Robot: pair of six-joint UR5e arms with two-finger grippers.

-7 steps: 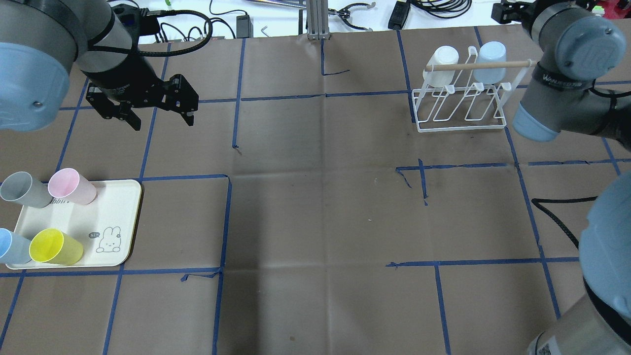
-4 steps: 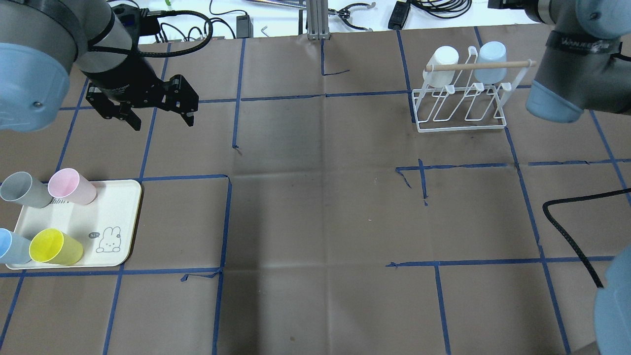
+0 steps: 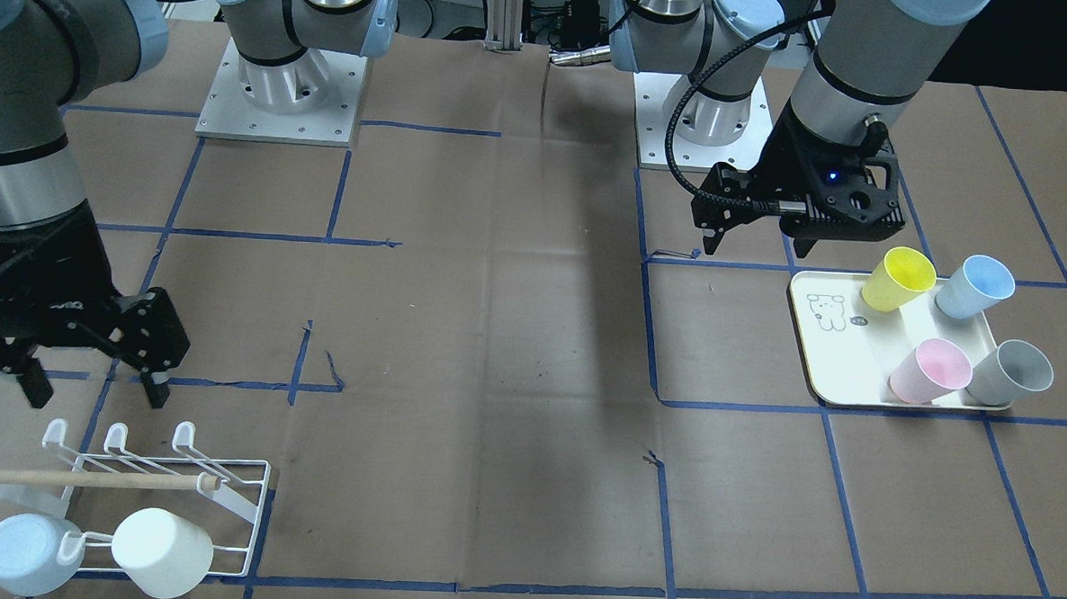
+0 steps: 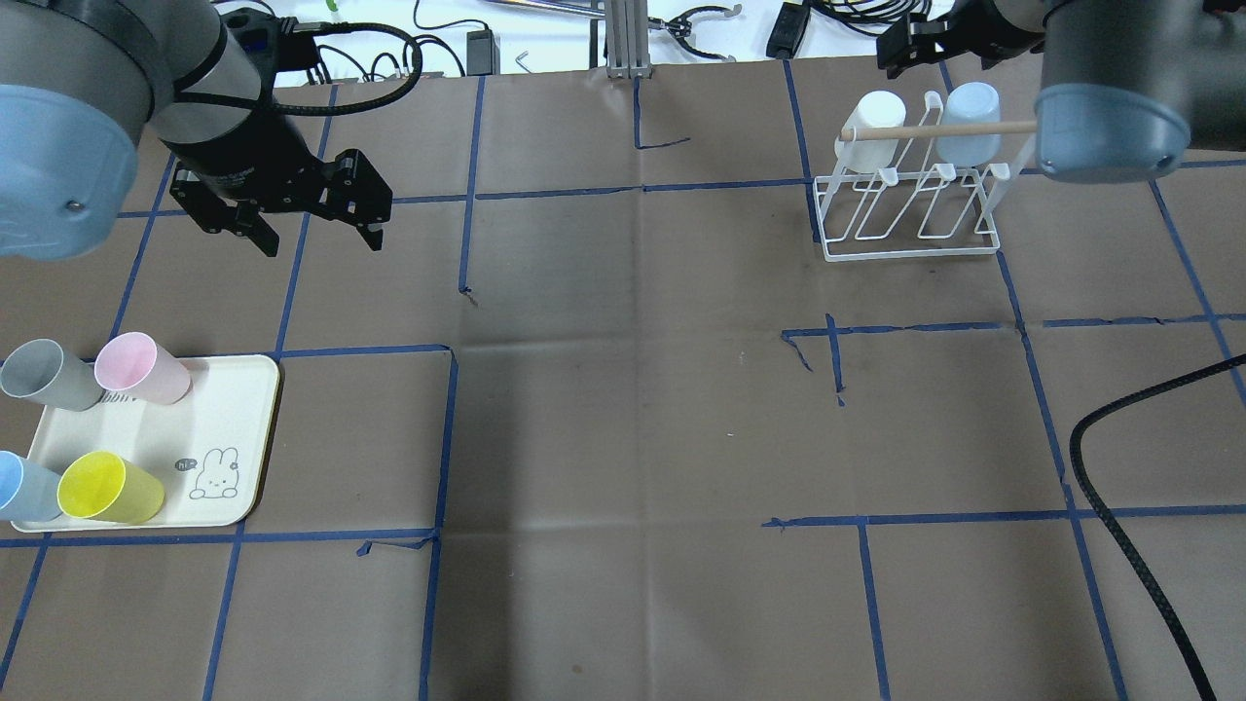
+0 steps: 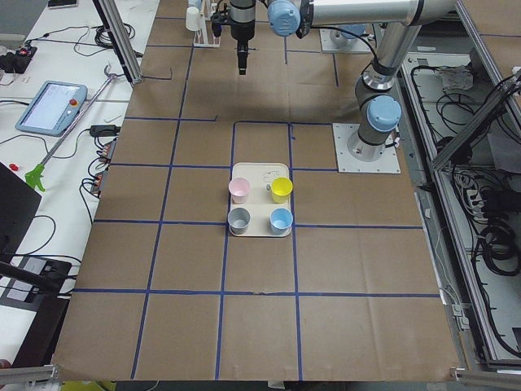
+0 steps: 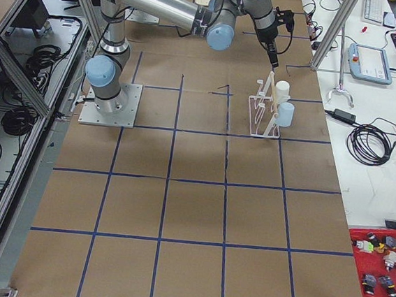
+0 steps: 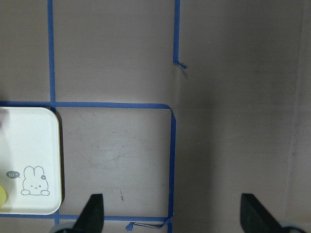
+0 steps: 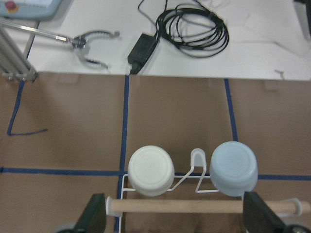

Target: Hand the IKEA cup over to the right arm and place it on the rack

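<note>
Four cups stand on the cream tray [image 4: 229, 428]: pink [image 4: 141, 368], grey [image 4: 49, 375], yellow [image 4: 107, 487] and light blue [image 4: 21, 487]. My left gripper [image 4: 313, 222] hangs open and empty above the table beyond the tray; its wrist view shows only the tray corner [image 7: 29, 160]. The white wire rack [image 4: 910, 209] with its wooden dowel [image 8: 175, 206] holds a white cup [image 4: 871, 131] and a light-blue cup [image 4: 969, 122] upside down. My right gripper [image 3: 95, 390] is open and empty, high above the rack.
Blue tape lines grid the brown paper table cover. A black cable [image 4: 1119, 467] trails over the right side of the table. Cables and a power brick [image 8: 143, 46] lie on the white bench beyond the far table edge.
The right arm has swung inward from the far edge towards the middle of the table, above the rack. The left arm and the cups have not moved.
</note>
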